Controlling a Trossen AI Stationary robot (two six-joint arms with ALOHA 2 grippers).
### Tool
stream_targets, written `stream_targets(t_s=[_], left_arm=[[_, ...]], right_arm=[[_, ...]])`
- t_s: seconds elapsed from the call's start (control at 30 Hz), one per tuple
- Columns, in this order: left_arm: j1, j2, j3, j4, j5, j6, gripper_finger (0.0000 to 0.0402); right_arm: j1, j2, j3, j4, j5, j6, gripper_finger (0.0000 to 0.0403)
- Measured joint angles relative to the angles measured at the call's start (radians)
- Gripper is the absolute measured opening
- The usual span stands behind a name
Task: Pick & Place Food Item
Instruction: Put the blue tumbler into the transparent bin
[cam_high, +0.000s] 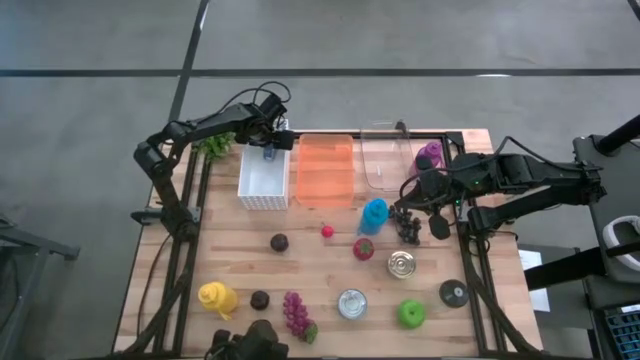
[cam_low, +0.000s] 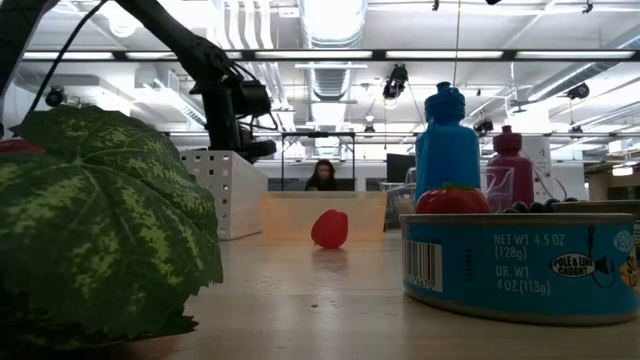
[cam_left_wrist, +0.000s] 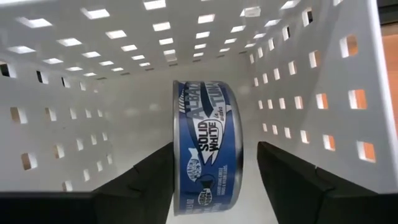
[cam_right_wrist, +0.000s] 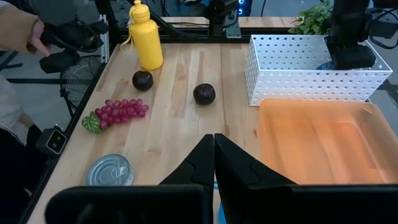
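Tuna can (cam_left_wrist: 205, 149) stands on edge inside the white bin (cam_high: 264, 178), between my left fingers (cam_left_wrist: 149, 177), which are spread clear of its faces to release it. My right fingers (cam_right_wrist: 239, 168), pressed together, wait high above the dark grapes.

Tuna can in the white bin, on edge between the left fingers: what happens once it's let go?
The tuna can stands on its rim, so it may roll or flop flat. The left gripper is open around it. The white bin should contain it. Rigid, probably heavy for its size.
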Motion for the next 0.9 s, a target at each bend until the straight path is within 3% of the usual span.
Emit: stream_targets(t_s=[0.23,0.47,0.9], left_arm=[[0.004,-0.004,0.002,-0.007,0.0,0.008,0.0242],[0.011,-0.068,0.002,-0.011,0.0,0.137,0.0251],[-0.011,-0.362,0.008,-0.037,0.005,0.258,0.0264]], right_arm=[[0.0,0.0,0.0,0.0,0.0,0.003,0.0008],[0.0,0.0,0.0,-0.001,-0.002,0.016,0.0008],[0.0,0.0,0.0,-0.002,-0.002,0.016,0.0008]])
